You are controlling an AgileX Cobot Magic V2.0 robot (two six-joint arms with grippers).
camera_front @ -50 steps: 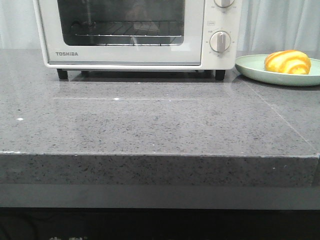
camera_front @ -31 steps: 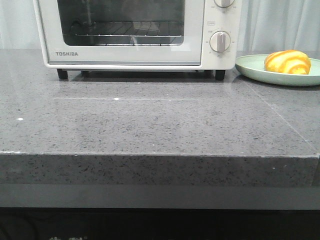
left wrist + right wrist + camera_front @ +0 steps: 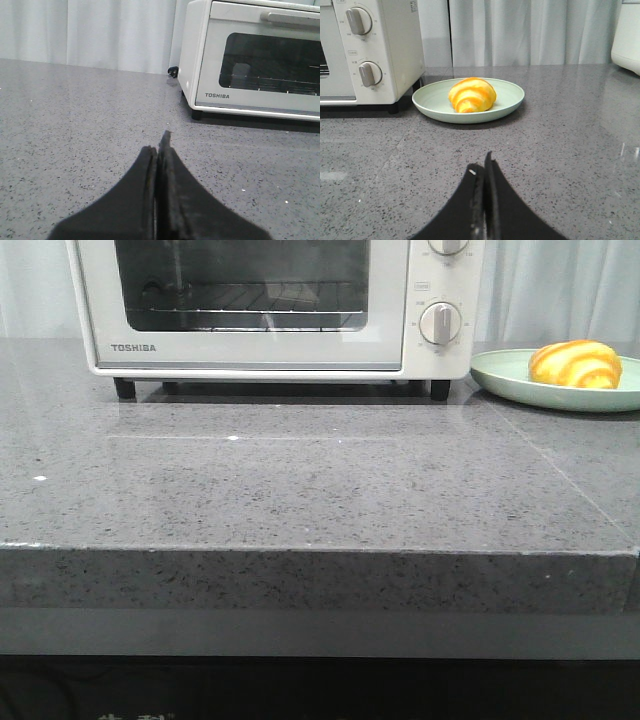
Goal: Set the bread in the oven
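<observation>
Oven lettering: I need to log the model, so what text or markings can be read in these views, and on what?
"TOSHIBA": on the lower left of the oven door, front view and left wrist view.
Small scale marks around the dials: too small to read.
Small label above the lower dial and a sticker on the oven's side: blurred, unreadable.
The bread and plate carry no text.

A speckled grey stone counter point(image 3: 320, 490) stands before pale pleated curtains point(image 3: 530, 32).
</observation>
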